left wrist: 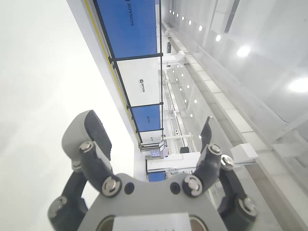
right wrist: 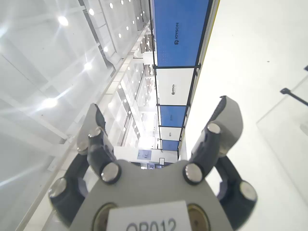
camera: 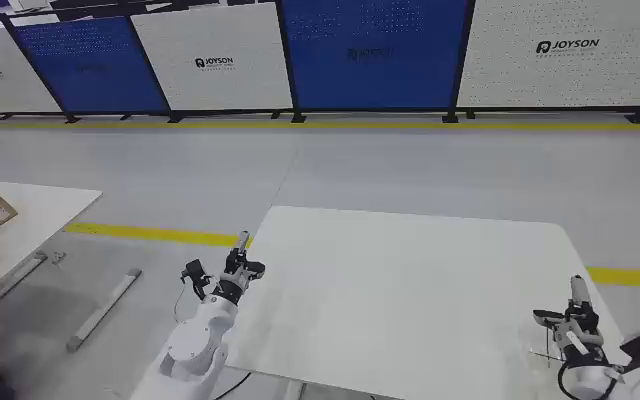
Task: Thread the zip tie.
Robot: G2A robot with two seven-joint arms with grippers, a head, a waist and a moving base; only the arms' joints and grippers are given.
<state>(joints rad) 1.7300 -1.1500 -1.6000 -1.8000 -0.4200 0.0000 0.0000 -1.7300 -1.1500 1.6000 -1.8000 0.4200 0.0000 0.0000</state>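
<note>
Thin black zip ties stand upright in a clear holder at the white table's point(camera: 400, 290) near right corner, their small square heads pointing away from the table; in the top view they are faint dark lines point(camera: 545, 353). My right gripper point(right wrist: 158, 102) is open and holds nothing. It sits at the table's right edge point(camera: 576, 300), just beside the ties and apart from them. My left gripper point(left wrist: 150, 116) is open and holds nothing too. It sits at the table's left edge point(camera: 240, 255), far from the ties. Both point away toward the far wall.
A second white table point(camera: 40, 210) stands off to the left, with a grey bar point(camera: 103, 308) on the floor beside it. Blue and white partition panels point(camera: 375, 55) line the back, behind a yellow floor stripe point(camera: 150, 233).
</note>
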